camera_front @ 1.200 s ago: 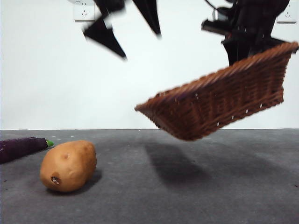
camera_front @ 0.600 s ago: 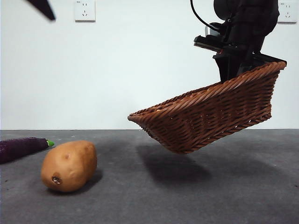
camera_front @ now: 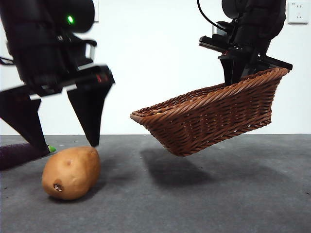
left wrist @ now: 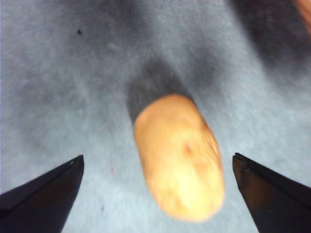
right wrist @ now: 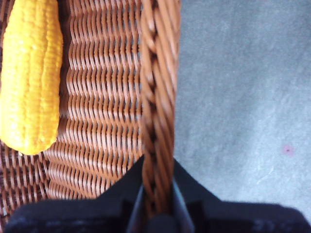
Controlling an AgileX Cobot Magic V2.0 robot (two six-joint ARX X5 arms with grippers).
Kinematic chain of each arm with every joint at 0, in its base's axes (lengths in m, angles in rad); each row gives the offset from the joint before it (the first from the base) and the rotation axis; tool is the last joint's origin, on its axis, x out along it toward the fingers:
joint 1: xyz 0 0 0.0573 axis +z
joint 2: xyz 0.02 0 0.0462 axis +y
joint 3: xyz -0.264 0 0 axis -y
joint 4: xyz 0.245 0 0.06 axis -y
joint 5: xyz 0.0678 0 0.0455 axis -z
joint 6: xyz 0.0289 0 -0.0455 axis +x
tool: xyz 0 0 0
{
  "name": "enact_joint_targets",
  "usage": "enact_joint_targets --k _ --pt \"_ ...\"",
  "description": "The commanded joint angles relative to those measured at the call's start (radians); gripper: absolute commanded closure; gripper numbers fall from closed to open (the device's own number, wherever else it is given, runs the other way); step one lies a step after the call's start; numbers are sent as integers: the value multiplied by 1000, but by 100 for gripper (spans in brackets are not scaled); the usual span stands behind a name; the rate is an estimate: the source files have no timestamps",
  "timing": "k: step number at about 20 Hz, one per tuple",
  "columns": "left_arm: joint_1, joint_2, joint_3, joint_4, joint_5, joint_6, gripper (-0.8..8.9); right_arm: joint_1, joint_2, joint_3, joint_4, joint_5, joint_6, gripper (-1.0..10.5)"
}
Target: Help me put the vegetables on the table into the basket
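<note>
Potato (camera_front: 71, 173): lay nearest on the worktop (camera_front: 204, 204), between the left end effector's (camera_front: 58, 141) spread jaws.
Eggplant (camera_front: 19, 154): behind, partly hidden.
Basket (camera_front: 209, 114): hung tilted, rim clamped by right end effector (right wrist: 158, 194), apparently holding corn (right wrist: 30, 73).
Risk: corn might slide out.

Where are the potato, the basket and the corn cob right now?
potato (camera_front: 71, 173): front view, middle of its tan side, lying on the table.
basket (camera_front: 214, 116): front view, woven side wall, held tilted off the table.
corn cob (right wrist: 30, 77): right wrist view, mid-length, inside the basket.
</note>
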Motion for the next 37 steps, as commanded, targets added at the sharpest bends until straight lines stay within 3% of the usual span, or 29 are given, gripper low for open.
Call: enact_joint_targets --k 1,5,6,9,13,19,24,28,34,35,36,37 --pt "-4 56 -3 -1 -7 -9 149 0 2 -5 8 -2 2 957" --pt "-7 113 -3 17 -11 -8 180 0 2 -5 3 6 -5 957" --pt "-8 115 -3 22 -13 -7 313 0 2 -5 2 6 -6 957" --pt "-11 115 -3 48 -10 15 841 0 2 -5 1 6 -7 957" --pt "-17 109 -3 45 1 62 821 0 2 -5 -6 6 -7 957" --pt "-48 -94 -2 44 155 41 820 1 2 -5 -26 6 -16 957" --pt "-137 -286 -2 211 155 27 820 32 2 -5 -27 -2 -14 957" --pt "-183 -279 -2 282 154 -3 819 92 2 -5 -26 -2 -14 957" --pt "-208 -175 -2 291 189 54 813 142 2 -5 -25 -7 -7 957" --pt "-211 -154 -2 289 230 54 786 145 2 -5 -25 -14 -6 957" --pt "-215 -133 -2 282 249 53 669 145 2 -5 -24 -14 -6 957" --pt "-220 -110 -2 279 248 53 481 145 2 -5 -25 -14 -7 957"
